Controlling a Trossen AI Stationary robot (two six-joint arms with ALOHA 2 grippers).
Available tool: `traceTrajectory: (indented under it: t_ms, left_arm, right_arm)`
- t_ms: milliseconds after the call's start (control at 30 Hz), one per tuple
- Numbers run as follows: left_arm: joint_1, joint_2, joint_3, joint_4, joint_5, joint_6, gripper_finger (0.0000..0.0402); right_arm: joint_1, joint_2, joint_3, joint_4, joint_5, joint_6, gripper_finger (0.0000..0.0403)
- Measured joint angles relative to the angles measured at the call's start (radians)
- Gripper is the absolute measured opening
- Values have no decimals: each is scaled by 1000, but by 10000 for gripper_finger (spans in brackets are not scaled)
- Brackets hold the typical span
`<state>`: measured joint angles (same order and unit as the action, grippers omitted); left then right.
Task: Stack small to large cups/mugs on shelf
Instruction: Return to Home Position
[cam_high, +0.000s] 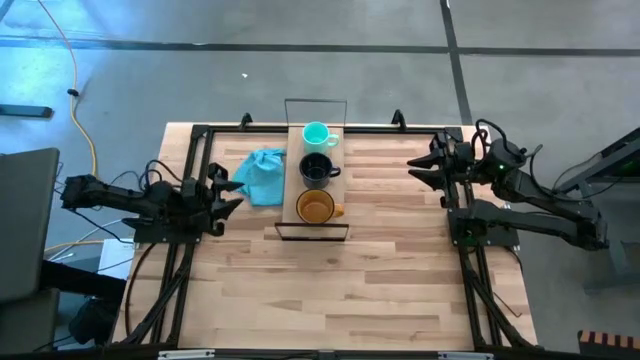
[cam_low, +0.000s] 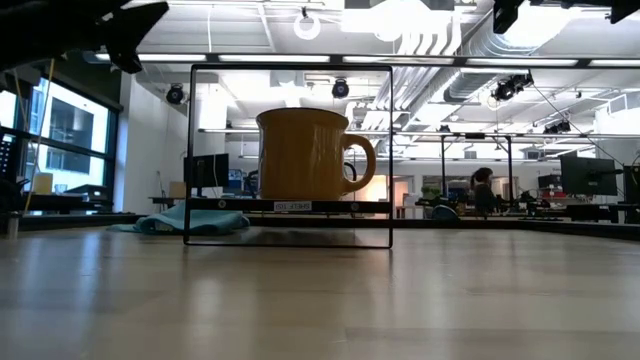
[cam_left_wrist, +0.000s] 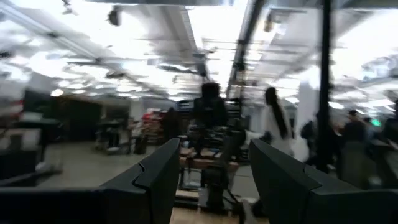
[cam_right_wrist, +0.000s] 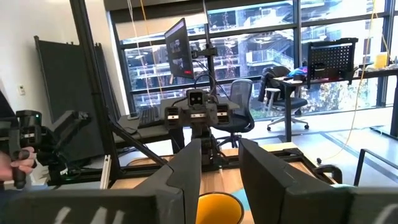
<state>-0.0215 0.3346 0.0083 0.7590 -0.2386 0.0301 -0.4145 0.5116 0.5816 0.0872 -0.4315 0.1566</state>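
Left gripper (cam_high: 233, 189) and right gripper (cam_high: 413, 171) are both partly open, empty; the shelf (cam_high: 294, 186) with its amber mug (cam_high: 316, 208) sits between them. Best pull straight back, clear of it.

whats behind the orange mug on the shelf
From above, the black mug stands right behind the orange mug on the shelf, then the teal mug at the far end. In the low view the orange mug covers most of both, so only the black mug's handle shows there.
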Motion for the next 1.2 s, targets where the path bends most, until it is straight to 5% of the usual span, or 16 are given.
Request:
traceTrajectory:
  t_ms: [433,733,1200]
  left_arm:
    - [-12,-333,1,-301,70,120,182]
    - [-12,-329,1,-343,109,131,182]
    - [21,-329,1,-407,5,183,182]
  right_arm:
    - [0,-1,0,0,-30,52,99]
    - [-3,-1,0,0,-14,45,99]
    - [-3,6,0,-39,23,18,99]
